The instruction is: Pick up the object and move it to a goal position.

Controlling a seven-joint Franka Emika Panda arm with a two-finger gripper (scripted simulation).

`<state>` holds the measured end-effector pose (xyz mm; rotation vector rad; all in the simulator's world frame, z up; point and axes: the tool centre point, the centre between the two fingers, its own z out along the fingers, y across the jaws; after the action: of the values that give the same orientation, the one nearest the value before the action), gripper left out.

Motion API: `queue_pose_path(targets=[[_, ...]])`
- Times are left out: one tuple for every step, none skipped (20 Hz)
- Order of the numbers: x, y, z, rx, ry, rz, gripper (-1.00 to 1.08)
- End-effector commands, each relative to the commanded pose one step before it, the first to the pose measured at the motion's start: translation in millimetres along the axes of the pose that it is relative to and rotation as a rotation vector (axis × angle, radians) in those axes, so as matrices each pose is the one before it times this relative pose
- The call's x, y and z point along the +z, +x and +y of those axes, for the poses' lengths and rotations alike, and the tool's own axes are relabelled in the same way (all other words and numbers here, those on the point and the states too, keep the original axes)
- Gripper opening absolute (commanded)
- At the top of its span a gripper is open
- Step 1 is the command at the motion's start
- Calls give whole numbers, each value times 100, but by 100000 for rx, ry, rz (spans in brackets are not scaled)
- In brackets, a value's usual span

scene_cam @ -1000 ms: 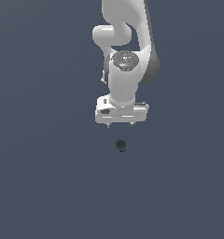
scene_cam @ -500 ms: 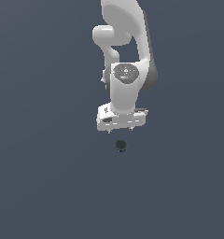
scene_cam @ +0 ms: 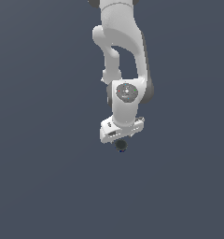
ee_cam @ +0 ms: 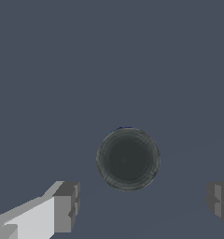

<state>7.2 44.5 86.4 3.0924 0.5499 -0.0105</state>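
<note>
No readable text, labels, brands, numbers or signs in either view; arm, gripper, object and surface all bare of markings

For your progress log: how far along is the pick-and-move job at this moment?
Done: the gripper sits just above the object. In hand: alignment; the wrist view shows the object lying between the spread fingers, not touching either. Left: closing on it, lifting, and carrying it to the goal, which no view shows.
</note>
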Motion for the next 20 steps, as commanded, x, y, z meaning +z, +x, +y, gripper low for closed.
queue_pose_path(targets=[[1059,186,-99,-3701,-69,382,100],[319,39,-34,-1045,-4,76,100],[270,31,-28,-882,-2,65,100],[221,25,-24,-722,-1,54,100],[172,19,-20,-564,0,42,100],[123,13,-14,-402,0,30,100],[74,7,-7,-239,0,18,100],[25,0,4,-69,0,5,100],[-93,-48,-10,492,48,-149,100],[35,-1,2,0,0,0,100],[104,-3,5,0,0,0,100],[173,-6,9,0,0,0,100],[230,4,-27,-66,-7,17,100],[309,-12,16,0,0,0,100],[365,-2,-21,-67,-6,17,100],[443,-20,22,0,0,0,100],[491,-5,-31,-94,-8,24,100],[558,-13,-12,-67,-6,17,100],[548,-11,-12,-67,-6,17,100],[484,-18,25,0,0,0,100]])
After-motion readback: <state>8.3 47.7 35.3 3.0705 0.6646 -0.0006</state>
